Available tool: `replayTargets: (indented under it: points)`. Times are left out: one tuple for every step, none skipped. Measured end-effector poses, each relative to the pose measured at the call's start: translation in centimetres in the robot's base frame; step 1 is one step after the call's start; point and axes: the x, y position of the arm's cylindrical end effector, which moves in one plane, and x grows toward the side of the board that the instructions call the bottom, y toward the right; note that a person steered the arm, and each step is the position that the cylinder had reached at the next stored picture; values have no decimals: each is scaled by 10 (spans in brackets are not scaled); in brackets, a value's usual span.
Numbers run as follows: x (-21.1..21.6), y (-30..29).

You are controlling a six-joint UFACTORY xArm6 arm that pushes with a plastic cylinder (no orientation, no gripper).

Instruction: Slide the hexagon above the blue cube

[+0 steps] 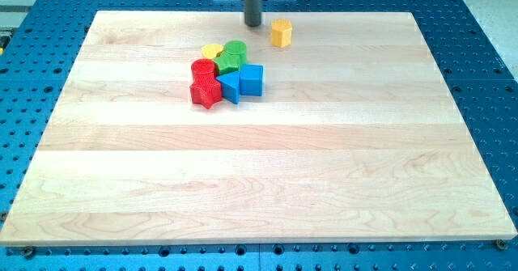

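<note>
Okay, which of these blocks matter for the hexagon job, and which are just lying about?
In the job:
- yellow hexagon, at the view's top
- blue cube
- my tip, just left of the hexagon

Lying about:
- red star
- red block
- green block
- small yellow block
- blue triangular block

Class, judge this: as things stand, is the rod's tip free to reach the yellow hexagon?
Probably yes: my tip is just to the view's left of the yellow hexagon, with only bare board between them.
</note>
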Motion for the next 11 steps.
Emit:
replayTargets:
  points:
    - [40,8]
    - [52,30]
    - [31,51]
    - [56,83]
    - [78,54]
    - [85,27]
    - [93,21]
    - [102,-2]
    - [103,-2]
    - [104,-2]
    - [105,-6]
